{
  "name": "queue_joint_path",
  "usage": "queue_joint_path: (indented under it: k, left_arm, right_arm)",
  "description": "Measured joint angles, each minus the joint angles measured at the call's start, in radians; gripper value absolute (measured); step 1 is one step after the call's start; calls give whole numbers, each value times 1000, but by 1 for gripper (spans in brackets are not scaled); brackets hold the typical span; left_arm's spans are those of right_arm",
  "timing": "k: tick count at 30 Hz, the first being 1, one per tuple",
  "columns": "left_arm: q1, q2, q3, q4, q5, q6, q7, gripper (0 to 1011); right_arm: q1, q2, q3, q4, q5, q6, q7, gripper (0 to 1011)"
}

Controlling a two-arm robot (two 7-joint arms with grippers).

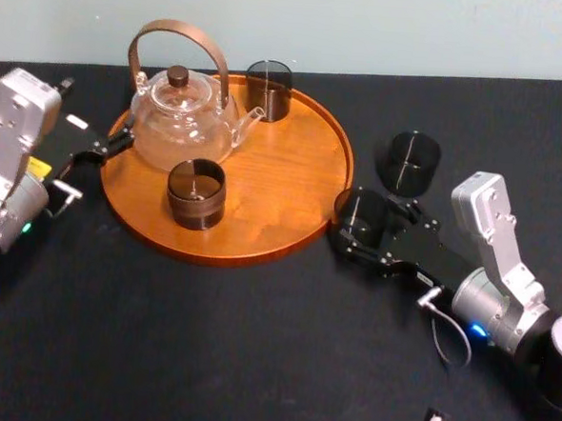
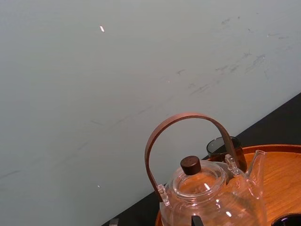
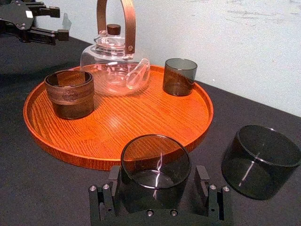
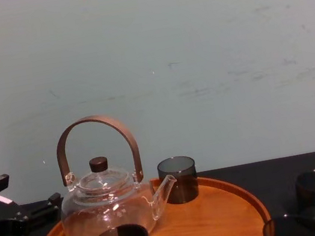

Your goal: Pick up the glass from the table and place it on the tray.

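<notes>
A smoked glass (image 1: 358,211) stands on the black table (image 1: 254,342) just off the right rim of the round orange-brown tray (image 1: 297,178). My right gripper (image 1: 356,227) is open around it, one finger on each side, as the right wrist view shows around the glass (image 3: 155,165) with the gripper (image 3: 157,178). A second smoked glass (image 1: 413,161) stands free on the table behind it. My left gripper (image 1: 98,166) hangs open at the tray's left edge, holding nothing.
On the tray stand a glass teapot (image 1: 182,119) with a brown handle, a dark tumbler (image 1: 268,89) at the back and a brown cup (image 1: 196,194) at the front. The tray's right half is bare wood. A pale wall closes off the table's far edge.
</notes>
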Motion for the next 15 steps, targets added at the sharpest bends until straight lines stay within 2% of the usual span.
queue_joint_path:
  k: [15]
  left_arm:
    - [0,0,0,0,0,0,0,1001]
  right_arm:
    - [43,-23,-17,70,9,-32,31,1002]
